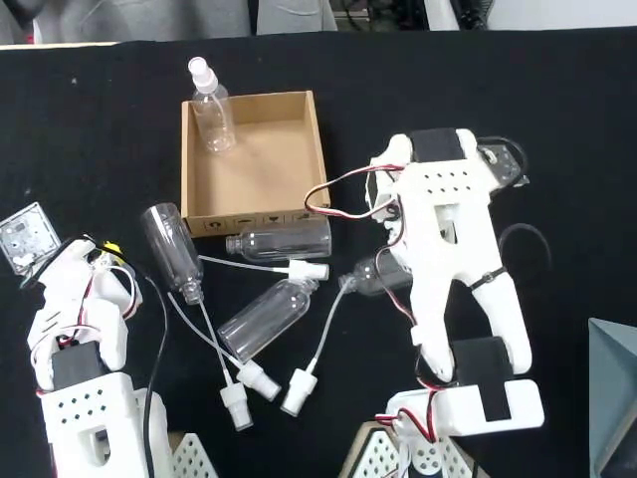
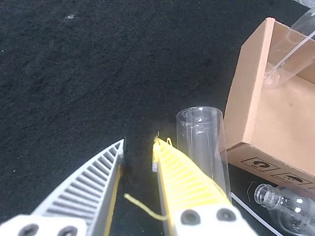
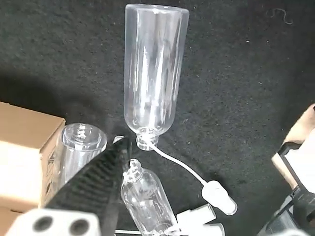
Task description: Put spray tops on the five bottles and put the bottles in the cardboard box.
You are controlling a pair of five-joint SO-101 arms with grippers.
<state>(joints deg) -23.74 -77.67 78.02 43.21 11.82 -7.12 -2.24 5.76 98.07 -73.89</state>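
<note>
Left claw point(image 2: 139, 145) hangs nearly shut, its yellow and grey fingers point(image 2: 187, 187) close together on nothing, out from the printed front wall of the open brown cardboard box point(image 1: 255, 220) and just beside the flat base of a clear cylindrical plastic bottle point(image 2: 201, 142) lying on its side; likely lined up to take that bottle. Right claw point(image 1: 391, 261) sits over another clear uncapped bottle point(image 1: 376, 276) off the same wall's end nearer the right arm; open and only hovering. Thin tube of a loose white spray top point(image 1: 299, 390) runs toward that bottle's neck, so it is probably about to be steadied for threading. Two more uncapped bottles: one point(image 1: 284, 240) lies along the printed wall, just beside it, one point(image 1: 267, 319) farther out. Other white tops point(image 1: 261, 380) lie scattered beyond these, well apart from the box. One capped bottle point(image 1: 212, 118) leans in the box's far corner, top poking over the rim; judged finished. Four left to cap, all on black cloth point(image 1: 557, 119).
</note>
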